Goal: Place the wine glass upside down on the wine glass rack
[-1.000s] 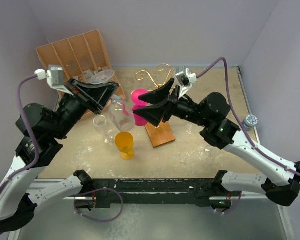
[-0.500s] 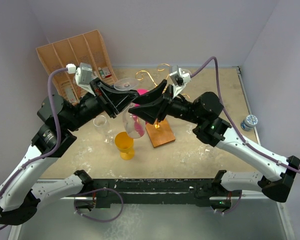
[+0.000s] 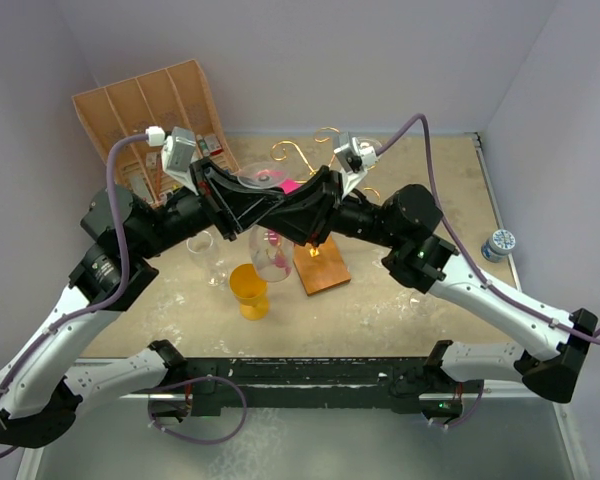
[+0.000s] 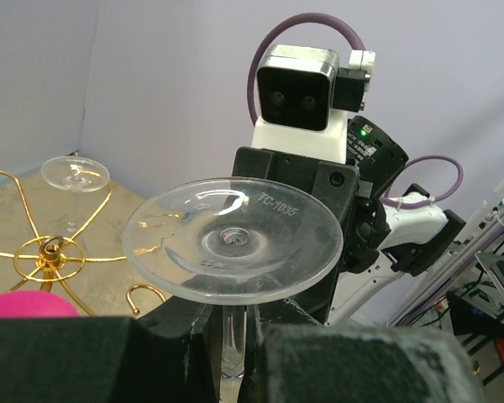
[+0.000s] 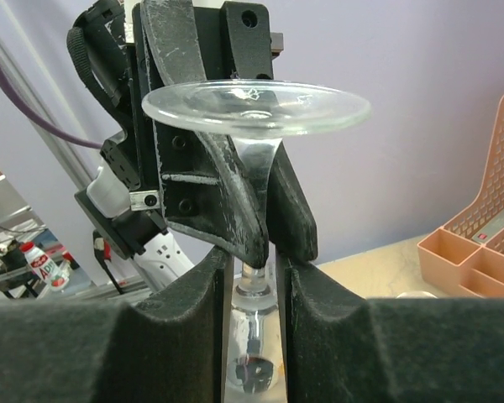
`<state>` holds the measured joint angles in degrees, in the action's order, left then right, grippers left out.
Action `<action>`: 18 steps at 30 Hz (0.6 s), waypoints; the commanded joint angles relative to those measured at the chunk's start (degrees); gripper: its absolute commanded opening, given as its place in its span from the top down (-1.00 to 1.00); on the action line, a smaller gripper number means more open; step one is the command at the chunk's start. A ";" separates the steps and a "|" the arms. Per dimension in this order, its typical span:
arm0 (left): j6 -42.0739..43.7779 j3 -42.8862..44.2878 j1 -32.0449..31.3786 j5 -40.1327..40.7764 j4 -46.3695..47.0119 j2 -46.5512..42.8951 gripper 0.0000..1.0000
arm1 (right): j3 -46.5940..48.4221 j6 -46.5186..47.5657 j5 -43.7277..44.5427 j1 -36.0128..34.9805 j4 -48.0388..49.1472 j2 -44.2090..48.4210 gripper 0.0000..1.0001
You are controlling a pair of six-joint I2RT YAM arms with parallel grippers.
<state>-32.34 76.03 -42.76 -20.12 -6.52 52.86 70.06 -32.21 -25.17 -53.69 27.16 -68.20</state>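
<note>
Straddling wine glass [image 5: 256, 107] stem: right pincer [image 5: 253, 264]

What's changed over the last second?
The left gripper, holding the inverted wine glass by its stem, carried it right from the organiser toward the rack; the right gripper moved in, its fingers now bracketing the stem. Rack, yellow cup and other clear glass stayed put.

wine glass [image 3: 269, 256] ctr, rack [image 3: 321, 268] just right of it, cup [image 3: 248, 289] in front, organiser box [image 3: 130, 110] rear left
</note>
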 commanded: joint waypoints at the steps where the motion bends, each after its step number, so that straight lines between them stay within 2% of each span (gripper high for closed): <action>1: -1.00 0.67 0.14 -3.91 5.91 -0.13 1.00 | 2.13 -0.13 -0.36 -0.18 0.56 -1.08 0.59; 5: -1.04 0.62 0.14 -4.33 5.65 -0.28 1.00 | 1.35 -0.19 -1.66 -0.19 1.85 -0.78 1.00; 10: -1.40 0.86 0.18 -3.70 4.98 -0.51 0.98 | -0.68 0.39 -1.11 -0.18 3.02 1.04 1.00; 18: -1.33 0.72 0.14 -2.57 3.77 -1.30 0.44 | -4.69 1.19 3.37 -0.19 6.46 5.25 1.00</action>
<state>-32.64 76.01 -42.54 -22.59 -6.63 53.08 66.04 -32.16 -24.34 -53.69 29.58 -65.49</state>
